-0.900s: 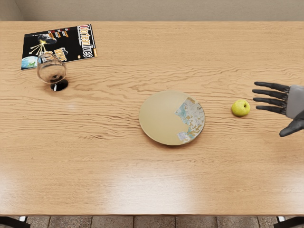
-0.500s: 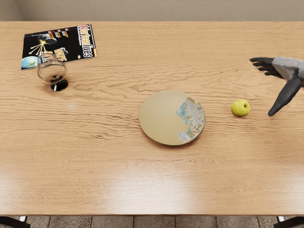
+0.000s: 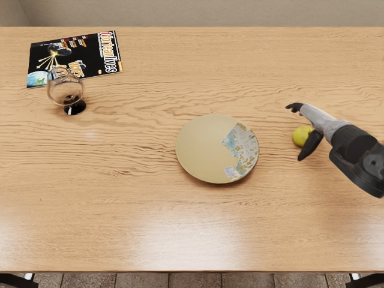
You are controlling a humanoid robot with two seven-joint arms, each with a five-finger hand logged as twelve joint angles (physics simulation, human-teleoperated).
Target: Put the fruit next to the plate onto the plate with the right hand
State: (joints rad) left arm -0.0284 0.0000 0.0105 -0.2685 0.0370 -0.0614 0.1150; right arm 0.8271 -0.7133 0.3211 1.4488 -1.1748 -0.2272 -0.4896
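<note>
— What's on the desk (image 3: 180,228)?
— One plate (image 3: 201,147), one fruit (image 3: 300,136), one glass (image 3: 65,90), one magazine (image 3: 84,54).
— Four things, one of each. Hands?
— One hand (image 3: 315,122), right side.

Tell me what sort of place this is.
Probably a dining table in a home, shown as a simulator render. The wooden table holds a plate, a stemmed glass and a magazine. A yellow-green fruit lies beside the plate.
</note>
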